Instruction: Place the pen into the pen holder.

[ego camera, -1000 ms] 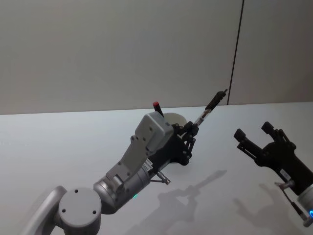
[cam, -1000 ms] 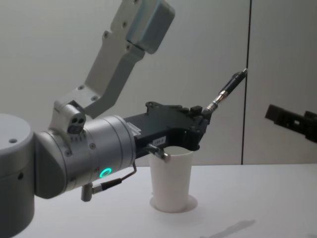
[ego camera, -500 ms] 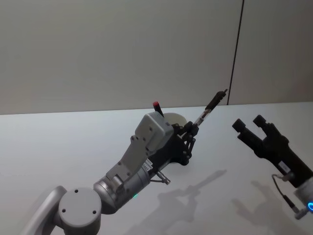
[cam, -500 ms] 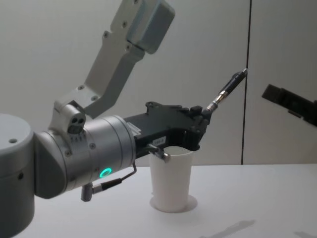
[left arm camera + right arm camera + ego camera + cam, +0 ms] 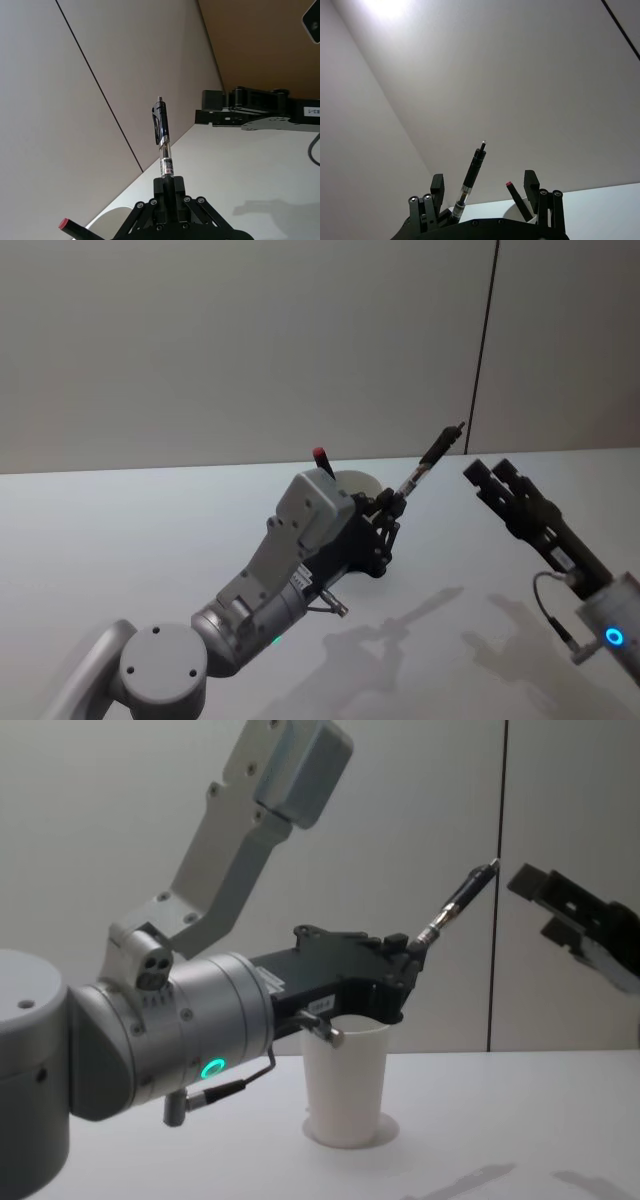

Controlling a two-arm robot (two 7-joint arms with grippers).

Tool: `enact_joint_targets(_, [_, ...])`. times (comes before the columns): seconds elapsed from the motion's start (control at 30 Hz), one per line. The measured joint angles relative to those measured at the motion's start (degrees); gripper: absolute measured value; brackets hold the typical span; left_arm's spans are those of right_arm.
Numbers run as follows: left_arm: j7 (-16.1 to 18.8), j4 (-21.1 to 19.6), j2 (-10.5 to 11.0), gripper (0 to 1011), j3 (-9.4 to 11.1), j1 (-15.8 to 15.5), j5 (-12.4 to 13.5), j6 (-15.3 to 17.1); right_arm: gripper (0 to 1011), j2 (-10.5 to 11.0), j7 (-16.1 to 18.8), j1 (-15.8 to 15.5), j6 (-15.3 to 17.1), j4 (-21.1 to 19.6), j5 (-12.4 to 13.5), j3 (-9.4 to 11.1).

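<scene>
Left pincer [image 5: 168,184]: jaws clamped on pen [image 5: 162,142] near clear lower barrel. Pen juts straight out past fingertips, black clip end farthest from pincer. Pen holder [image 5: 111,218]: white rim beside pincer base, red-tipped dark stick [image 5: 70,227] poking out of it. Right pincer [image 5: 202,107]: black, well beyond pen tip and off to one side, above white bench [image 5: 260,167], fingers fully open. Pale wall [image 5: 60,125] behind, thin dark seam [image 5: 100,89] crossing it.

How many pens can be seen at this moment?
2. A black-and-clear clip pen is gripped in the left end effector above the plain white paper cup; a dark red-capped pen stands inside that cup. Others may be hidden inside.
</scene>
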Motion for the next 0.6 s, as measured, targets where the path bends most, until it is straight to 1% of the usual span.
enact_joint_targets(0.03, [0.0,0.0,0.0,126,0.0,0.0,0.0,0.0,1002,-0.3,0.5,0.8,0.1,1.0,0.6,-0.2])
enact_joint_targets(0.07, [0.0,0.0,0.0,126,0.0,0.0,0.0,0.0,1002,-0.3,0.5,0.8,0.1,1.0,0.6,-0.2])
enact_joint_targets(0.1, [0.0,0.0,0.0,126,0.0,0.0,0.0,0.0,1002,-0.6,0.9,1.4,0.3,1.9,1.2,-0.3])
enact_joint_targets(0.3, [0.0,0.0,0.0,126,0.0,0.0,0.0,0.0,1002,-1.8,1.9,3.8,0.8,5.2,3.0,-1.2])
enact_joint_targets(0.6, [0.0,0.0,0.0,126,0.0,0.0,0.0,0.0,1002,-3.2,1.8,6.1,2.0,8.1,4.5,-2.3])
